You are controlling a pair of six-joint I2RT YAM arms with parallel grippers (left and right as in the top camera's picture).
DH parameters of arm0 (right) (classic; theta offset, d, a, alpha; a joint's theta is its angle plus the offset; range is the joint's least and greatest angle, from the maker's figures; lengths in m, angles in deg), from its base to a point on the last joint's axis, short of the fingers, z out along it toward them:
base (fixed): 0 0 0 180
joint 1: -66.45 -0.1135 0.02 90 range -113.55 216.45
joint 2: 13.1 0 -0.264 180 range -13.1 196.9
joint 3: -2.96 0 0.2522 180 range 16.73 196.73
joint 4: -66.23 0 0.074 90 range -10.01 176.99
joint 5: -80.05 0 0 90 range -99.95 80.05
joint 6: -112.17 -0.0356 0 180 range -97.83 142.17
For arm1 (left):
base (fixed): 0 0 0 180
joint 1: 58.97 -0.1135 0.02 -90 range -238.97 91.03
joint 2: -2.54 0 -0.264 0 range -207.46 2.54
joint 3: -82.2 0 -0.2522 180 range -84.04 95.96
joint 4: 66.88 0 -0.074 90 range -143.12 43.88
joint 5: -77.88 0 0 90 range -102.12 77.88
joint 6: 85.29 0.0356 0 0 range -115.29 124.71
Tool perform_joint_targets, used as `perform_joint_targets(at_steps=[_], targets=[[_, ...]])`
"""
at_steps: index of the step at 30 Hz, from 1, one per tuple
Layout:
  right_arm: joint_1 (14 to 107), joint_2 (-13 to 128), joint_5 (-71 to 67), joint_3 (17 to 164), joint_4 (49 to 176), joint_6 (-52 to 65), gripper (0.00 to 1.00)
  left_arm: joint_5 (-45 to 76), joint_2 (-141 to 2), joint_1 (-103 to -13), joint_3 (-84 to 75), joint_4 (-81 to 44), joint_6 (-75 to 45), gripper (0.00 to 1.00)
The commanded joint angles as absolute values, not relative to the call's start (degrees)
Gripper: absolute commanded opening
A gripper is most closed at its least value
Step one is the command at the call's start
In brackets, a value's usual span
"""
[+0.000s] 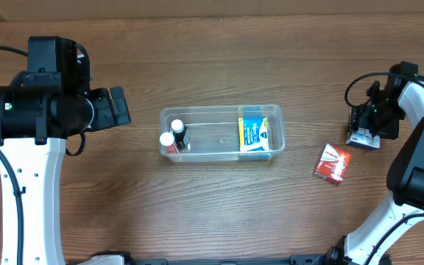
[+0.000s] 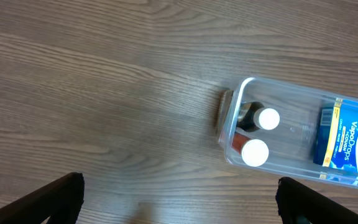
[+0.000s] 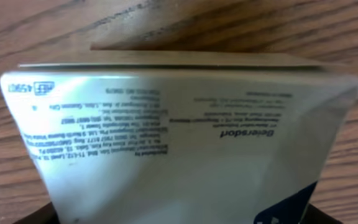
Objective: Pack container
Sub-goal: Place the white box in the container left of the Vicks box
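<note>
Filling the right wrist view, a white cardboard box with fine grey print and a blue corner (image 3: 179, 143) sits tilted just in front of the lens. The right gripper (image 1: 365, 126) is clamped on it, and only the dark finger bases show at the bottom corners, pressed against the box's sides. From overhead, this gripper and its box are at 3 o'clock near the table (image 1: 219, 44) edge.

The container (image 1: 219, 109), a clear rectangular plastic tub with rounded corners, lies long side across at the table's centre. At its 9 o'clock end stand two white-capped bottles, a red one (image 1: 166, 140) and a dark one (image 1: 177, 127), touching each other. At its 3 o'clock end lies a blue and yellow lozenge box (image 1: 254, 134).

A small red and white box (image 1: 332, 163) rests on the table at 4 o'clock from the container, well apart from it. The left gripper (image 2: 179, 186) hovers at 9 o'clock of the container, fingers spread wide and empty.
</note>
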State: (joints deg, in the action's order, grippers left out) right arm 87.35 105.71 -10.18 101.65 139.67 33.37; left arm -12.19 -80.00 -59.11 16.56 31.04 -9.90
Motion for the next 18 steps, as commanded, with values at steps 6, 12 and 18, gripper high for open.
perform_joint_targets(at_steps=[6, 12, 18], targets=[[73.3, 86.8, -7.0, 117.9, 150.6, 26.4, 0.74, -12.7, -80.0, -59.3, 17.3, 30.8, -9.0, 1.00], [45.8, 78.2, -7.3, 117.7, 154.3, 9.4, 0.74, -12.7, -80.0, -59.3, 17.3, 30.9, -9.0, 1.00], [29.8, 86.1, -10.7, 112.5, 148.4, -3.4, 0.75, -12.7, -80.0, -59.3, 17.3, 31.0, -9.0, 1.00]])
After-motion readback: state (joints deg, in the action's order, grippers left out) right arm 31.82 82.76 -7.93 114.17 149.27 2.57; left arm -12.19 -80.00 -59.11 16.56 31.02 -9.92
